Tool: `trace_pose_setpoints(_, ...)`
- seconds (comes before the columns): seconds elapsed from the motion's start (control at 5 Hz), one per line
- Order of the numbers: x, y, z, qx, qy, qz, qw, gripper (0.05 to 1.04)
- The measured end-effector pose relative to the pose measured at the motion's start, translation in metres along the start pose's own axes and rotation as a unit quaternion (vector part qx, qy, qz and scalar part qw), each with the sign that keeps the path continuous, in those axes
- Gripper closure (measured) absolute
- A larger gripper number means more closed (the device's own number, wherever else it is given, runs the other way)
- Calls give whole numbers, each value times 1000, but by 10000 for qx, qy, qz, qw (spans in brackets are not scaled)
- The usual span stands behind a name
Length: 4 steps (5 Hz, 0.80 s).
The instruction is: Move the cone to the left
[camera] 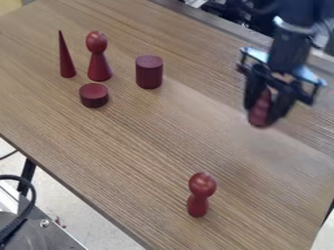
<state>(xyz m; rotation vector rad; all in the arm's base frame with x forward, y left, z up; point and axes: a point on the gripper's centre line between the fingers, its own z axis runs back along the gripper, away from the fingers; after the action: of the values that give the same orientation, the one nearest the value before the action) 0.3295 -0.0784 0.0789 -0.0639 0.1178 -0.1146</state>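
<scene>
At the right of the camera view, the black gripper (266,111) hangs over the table, shut on a ridged dark red piece (260,113). Its fingers flank this piece, which stands upright with its top partly hidden; whether it touches the table I cannot tell. Far off at the upper left, a slim, pointed dark red cone (66,61) stands upright. Just right of it is a cone-shaped figure with an egg-like head (98,61).
A short red disc (94,96) lies below the headed figure, with a taller red cylinder (149,72) to its right. A round-headed red peg (199,194) is near the front of the wooden table (150,146). Cables and metal equipment flank the table's lower left edge.
</scene>
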Motion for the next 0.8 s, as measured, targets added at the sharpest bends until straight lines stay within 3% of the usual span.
trace_pose_setpoints(0.2, 23, 45, 13, -200, -244, 623, 9976, 582)
trace_pose_setpoints(0.4, 38, 95, 3, -224, -100, 1225, 9922, 582)
trace_pose_setpoints(0.8, 47, 141, -19, -124, 133, 1934, 9810, 582)
